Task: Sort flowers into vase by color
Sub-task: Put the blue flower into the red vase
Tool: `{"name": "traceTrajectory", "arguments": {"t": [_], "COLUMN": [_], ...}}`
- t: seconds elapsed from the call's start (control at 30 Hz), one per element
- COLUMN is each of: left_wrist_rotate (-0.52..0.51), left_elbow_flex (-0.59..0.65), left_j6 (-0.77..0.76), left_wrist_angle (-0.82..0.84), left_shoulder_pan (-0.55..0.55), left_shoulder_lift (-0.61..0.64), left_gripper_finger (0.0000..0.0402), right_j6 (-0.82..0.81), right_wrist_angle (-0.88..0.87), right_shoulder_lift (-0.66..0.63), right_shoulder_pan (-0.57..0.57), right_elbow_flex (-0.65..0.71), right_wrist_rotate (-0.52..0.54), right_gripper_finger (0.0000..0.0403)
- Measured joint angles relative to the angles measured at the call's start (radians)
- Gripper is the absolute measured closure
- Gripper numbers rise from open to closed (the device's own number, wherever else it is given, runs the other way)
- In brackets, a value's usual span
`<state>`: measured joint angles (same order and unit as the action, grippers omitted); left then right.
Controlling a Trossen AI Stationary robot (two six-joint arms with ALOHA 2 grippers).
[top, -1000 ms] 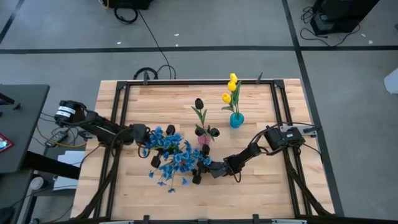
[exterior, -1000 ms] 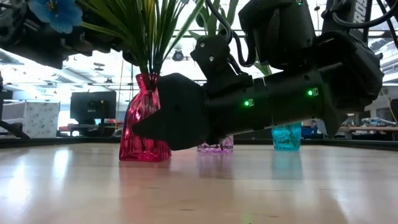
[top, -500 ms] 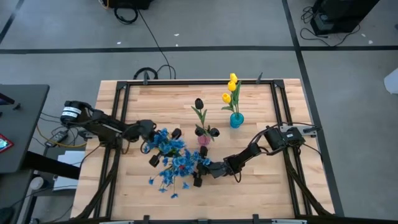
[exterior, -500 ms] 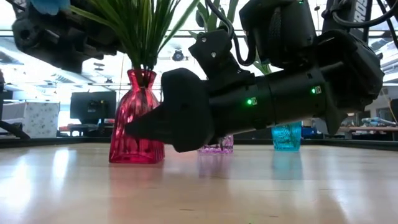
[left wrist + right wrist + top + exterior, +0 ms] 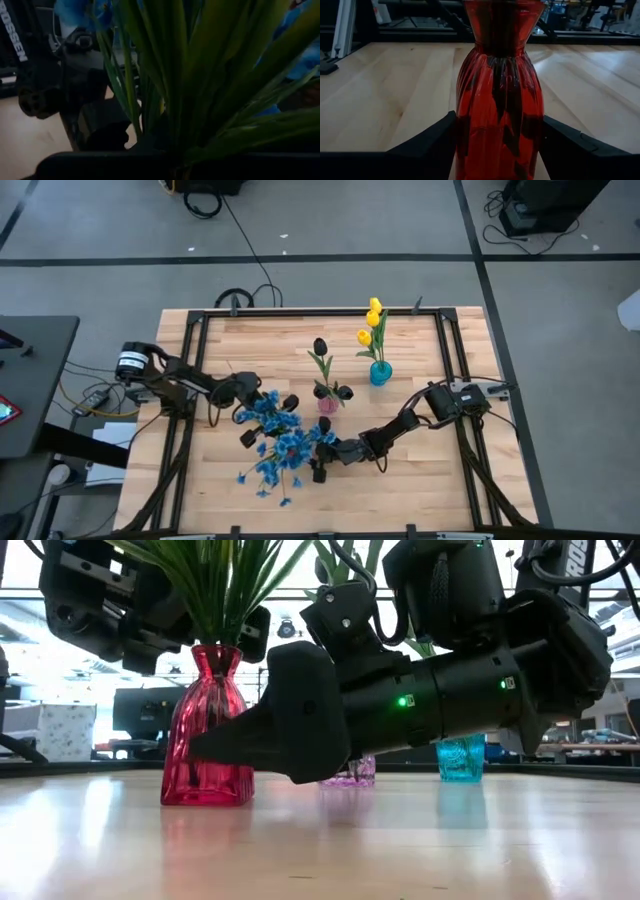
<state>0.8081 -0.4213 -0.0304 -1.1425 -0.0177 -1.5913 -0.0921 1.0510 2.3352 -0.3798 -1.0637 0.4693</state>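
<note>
The red vase (image 5: 205, 730) stands upright on the table (image 5: 420, 480), and the right hand (image 5: 497, 145) has a dark finger on each side of its lower body, pressed against the glass in the right wrist view, so it is clamped on the vase with the fingers wide apart. The blue flowers (image 5: 280, 435) spread over that vase in the high view, their green stems (image 5: 225, 590) rising out of its neck. The left hand (image 5: 240, 392) sits at the upper left edge of the blue bunch with its fingers together; in the left wrist view the green stems (image 5: 200, 95) fill the space right in front of it, though whether it grips them cannot be told. The right arm (image 5: 420, 415) reaches low and nearly level across the table from the right side, and the left arm (image 5: 170, 380) stretches in from the left. Further back, a pink vase (image 5: 327, 404) holds dark tulips (image 5: 320, 347) and a blue vase (image 5: 380, 372) holds yellow tulips (image 5: 372, 320), the pink one close behind the right hand, the blue one well apart from the hands. The table is pale wood in a black frame, on a grey floor (image 5: 330, 220) with cables
</note>
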Motion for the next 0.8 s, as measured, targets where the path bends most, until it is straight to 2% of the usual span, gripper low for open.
{"name": "traceTrajectory", "arguments": {"t": [0.43,0.8], "left_wrist_rotate": [0.066,0.04], "left_elbow_flex": [0.0,-0.054], "left_j6": [0.0,0.005], "left_wrist_angle": [0.007,0.079], "left_shoulder_pan": [0.033,0.012], "left_shoulder_lift": [-0.031,-0.036], "left_gripper_finger": [0.038,0.038], "right_j6": [0.008,0.013], "right_wrist_angle": [-0.009,-0.011], "right_shoulder_lift": [-0.001,-0.001], "right_shoulder_pan": [0.002,0.002], "right_elbow_flex": [0.0,0.001], "right_wrist_rotate": [-0.017,-0.02], "right_gripper_finger": [0.0146,0.0145]}}
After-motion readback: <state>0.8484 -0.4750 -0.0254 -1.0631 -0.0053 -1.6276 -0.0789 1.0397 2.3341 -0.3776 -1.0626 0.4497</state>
